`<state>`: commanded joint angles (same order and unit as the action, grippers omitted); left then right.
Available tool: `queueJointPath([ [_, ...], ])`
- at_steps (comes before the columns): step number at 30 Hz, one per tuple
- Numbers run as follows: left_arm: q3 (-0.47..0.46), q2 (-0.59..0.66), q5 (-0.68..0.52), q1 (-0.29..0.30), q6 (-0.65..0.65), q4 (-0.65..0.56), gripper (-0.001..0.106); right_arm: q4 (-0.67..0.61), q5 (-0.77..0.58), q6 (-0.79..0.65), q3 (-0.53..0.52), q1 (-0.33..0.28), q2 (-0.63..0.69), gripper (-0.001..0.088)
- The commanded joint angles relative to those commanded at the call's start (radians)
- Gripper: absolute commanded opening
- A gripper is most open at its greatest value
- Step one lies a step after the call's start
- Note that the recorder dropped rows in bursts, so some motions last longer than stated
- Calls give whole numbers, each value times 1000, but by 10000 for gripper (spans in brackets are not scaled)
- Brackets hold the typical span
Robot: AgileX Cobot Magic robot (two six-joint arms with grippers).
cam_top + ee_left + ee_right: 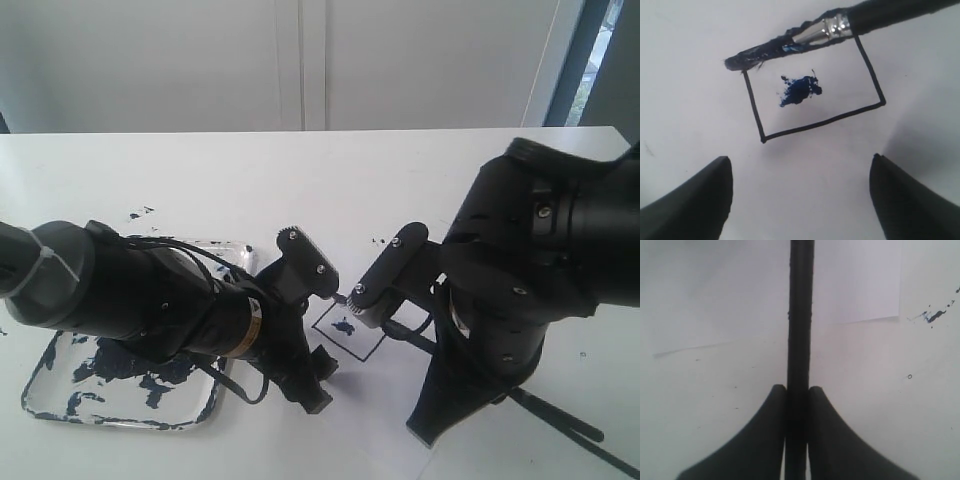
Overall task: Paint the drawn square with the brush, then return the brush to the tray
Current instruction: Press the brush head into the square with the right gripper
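The drawn square (840, 95) is a thin black outline on white paper with a small blue daub (800, 90) inside. In the exterior view the square (348, 330) lies between the two grippers. The brush (825, 30) lies slanted over the square's far edge, its paint-loaded tip (737, 62) just past a corner. My right gripper (797, 390) is shut on the brush's black handle (800, 315); in the exterior view the right gripper (358, 295) reaches in from the right. My left gripper (800, 159) stands open and empty just short of the square. The paint-splattered tray (215, 400) sits at the front left, partly hidden by the left arm.
Dark paint specks (140, 212) dot the white table behind the tray, and more specks (380, 241) lie behind the square. A white paper sheet (855, 285) lies beyond the right gripper. The right arm's bulk (540, 290) fills the right side.
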<state>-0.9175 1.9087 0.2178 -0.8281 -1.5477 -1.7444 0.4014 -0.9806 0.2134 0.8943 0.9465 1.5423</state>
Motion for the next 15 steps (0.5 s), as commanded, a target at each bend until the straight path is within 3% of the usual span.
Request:
queueJointPath([
  [15, 0, 0, 16, 0, -4, 0, 779, 82, -6, 45, 2, 0, 41, 0],
])
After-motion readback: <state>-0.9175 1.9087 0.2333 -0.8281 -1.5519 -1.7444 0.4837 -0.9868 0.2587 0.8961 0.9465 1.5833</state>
